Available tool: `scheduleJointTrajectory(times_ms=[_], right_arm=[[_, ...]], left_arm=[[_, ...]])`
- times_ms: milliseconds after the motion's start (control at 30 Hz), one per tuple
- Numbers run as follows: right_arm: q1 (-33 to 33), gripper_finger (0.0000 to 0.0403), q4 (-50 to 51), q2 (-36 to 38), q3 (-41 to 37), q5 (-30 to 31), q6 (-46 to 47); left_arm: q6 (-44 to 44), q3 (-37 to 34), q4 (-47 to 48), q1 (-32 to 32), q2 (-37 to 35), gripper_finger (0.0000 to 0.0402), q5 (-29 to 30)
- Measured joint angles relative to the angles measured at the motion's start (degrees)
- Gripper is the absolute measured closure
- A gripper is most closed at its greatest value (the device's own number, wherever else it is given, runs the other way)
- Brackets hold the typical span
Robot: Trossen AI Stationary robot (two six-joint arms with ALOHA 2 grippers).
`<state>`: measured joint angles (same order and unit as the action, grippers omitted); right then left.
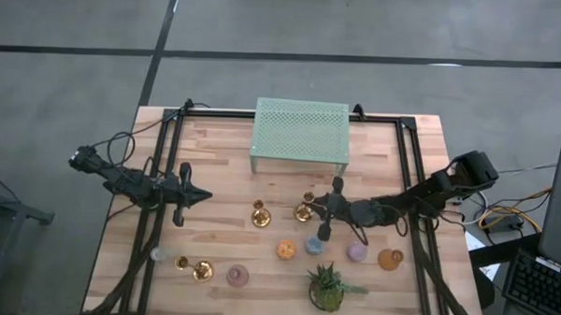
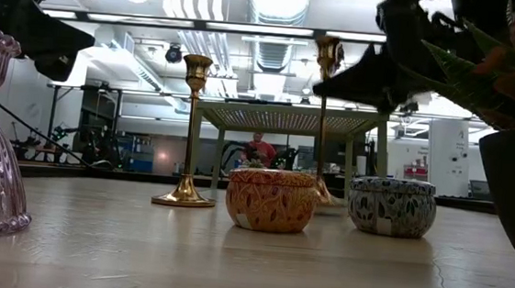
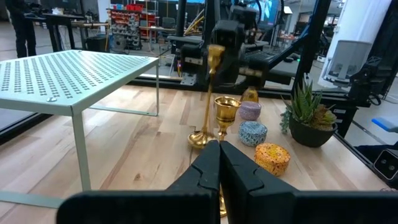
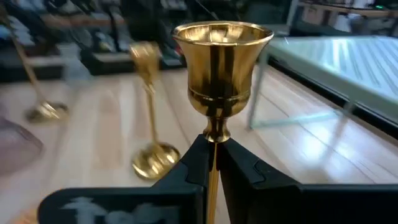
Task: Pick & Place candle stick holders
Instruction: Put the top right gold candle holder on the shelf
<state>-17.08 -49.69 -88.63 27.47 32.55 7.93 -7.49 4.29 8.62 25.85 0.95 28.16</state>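
Right tool [image 4: 212, 163] is clamped narrowly on the thin stem of 1 gold candle stick holder [image 4: 221, 62], just under its cup. From above, this tool [image 1: 327, 208] sits near the middle of the worktop [image 1: 215, 165], in front of the pale green perforated rack [image 1: 300, 130], with the gripped holder's base [image 1: 303, 213] just beside it. A 2nd candle stick holder [image 1: 260, 215] stands upright nearby, a little toward the left arm and apart from the first. The 3rd candle stick holder [image 1: 202, 270] stands near the front edge on the left side, next to a pink glass piece [image 1: 238, 276].

Left tool [image 3: 219, 165] hangs over the left part of the worktop with its fingers pressed together and nothing between them, pointing toward the middle [image 1: 190, 196].

An orange puck [image 1: 286, 249], a blue puck [image 1: 313, 245], a purple puck [image 1: 356, 252] and an amber glass piece lie in a loose row in front of the right tool, with a small potted plant [image 1: 327, 285] at the front edge.
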Motion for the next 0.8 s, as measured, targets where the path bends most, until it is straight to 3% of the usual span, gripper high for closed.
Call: scheduleJointTrajectory(times_ms=[167, 400, 533, 800], right_arm=[[-0.1, 0.0384, 1.6, 7.6, 2.1, -4.7, -0.2], [2.5, 0.0384, 25.3, 22.9, 9.2, 0.2, -5.0], [8.1, 0.0385, 35.4, 28.5, 12.9, 0.7, -5.2], [25.3, 0.0385, 36.1, 33.5, 13.4, -1.3, -5.1]], left_arm=[[0.0, 0.0, 0.0, 0.0, 0.0, 0.0396, 0.0], [0.0, 0.0, 0.0, 0.0, 0.0, 0.0396, 0.0], [0.0, 0.0, 0.0, 0.0, 0.0, 0.0396, 0.0], [0.0, 0.0, 0.0, 0.0, 0.0, 0.0396, 0.0]])
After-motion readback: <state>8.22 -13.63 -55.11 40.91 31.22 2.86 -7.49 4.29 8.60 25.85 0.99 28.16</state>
